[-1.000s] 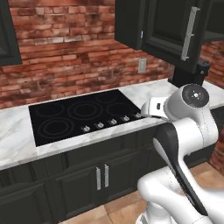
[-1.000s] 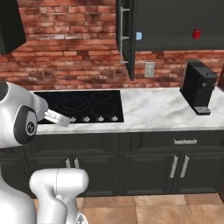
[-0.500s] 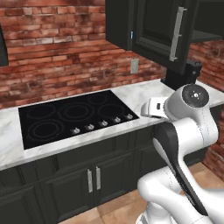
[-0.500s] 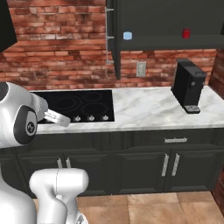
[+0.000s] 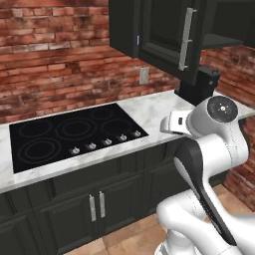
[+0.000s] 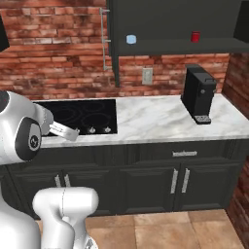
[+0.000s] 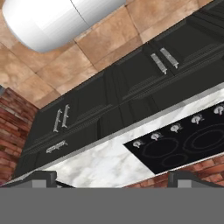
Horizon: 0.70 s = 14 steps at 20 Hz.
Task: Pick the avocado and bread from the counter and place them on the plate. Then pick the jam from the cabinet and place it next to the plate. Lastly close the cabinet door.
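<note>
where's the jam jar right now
In the right base view the jam stands on the open cabinet shelf, toward its right end, directly above the black coffee machine.

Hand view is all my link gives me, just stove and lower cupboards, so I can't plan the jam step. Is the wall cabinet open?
Observer: Yes. In the left base view the cabinet door stands swung out over the counter.
Operator: Is the jam inside?
Observer: In the right base view a small red jar stands on the open shelf, toward its right end.
Operator: Anything on the counter under it?
Observer: A black coffee machine stands there, almost straight below the jar and well right of the stove.
</note>
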### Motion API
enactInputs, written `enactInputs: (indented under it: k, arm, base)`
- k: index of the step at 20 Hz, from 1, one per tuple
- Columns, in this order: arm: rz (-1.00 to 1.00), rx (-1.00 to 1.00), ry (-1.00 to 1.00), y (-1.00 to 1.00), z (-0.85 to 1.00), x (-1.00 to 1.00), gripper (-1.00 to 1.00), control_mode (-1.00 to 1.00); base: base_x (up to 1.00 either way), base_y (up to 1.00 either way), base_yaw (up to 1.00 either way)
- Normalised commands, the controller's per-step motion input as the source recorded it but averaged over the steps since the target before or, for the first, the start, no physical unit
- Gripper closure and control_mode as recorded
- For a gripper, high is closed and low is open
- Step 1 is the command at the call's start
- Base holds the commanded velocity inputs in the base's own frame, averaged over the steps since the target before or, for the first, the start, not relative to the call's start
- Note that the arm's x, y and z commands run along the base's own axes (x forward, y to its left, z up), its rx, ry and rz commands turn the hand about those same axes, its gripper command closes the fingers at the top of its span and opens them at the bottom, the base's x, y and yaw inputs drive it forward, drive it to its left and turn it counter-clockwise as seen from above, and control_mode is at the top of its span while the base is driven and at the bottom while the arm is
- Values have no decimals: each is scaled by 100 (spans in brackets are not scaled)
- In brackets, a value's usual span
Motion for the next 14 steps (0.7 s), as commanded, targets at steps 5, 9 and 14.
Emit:
enactInputs:
  k: [5, 9, 14]
  arm:
    - [0, 0, 0, 0, 0, 0, -100, 100]
    - [0, 0, 0, 0, 0, 0, -100, 100]
    - [0, 0, 0, 0, 0, 0, -100, 100]
  base:
    - [-19, -43, -5]
    - [-19, -46, -4]
    - [-14, -47, -4]
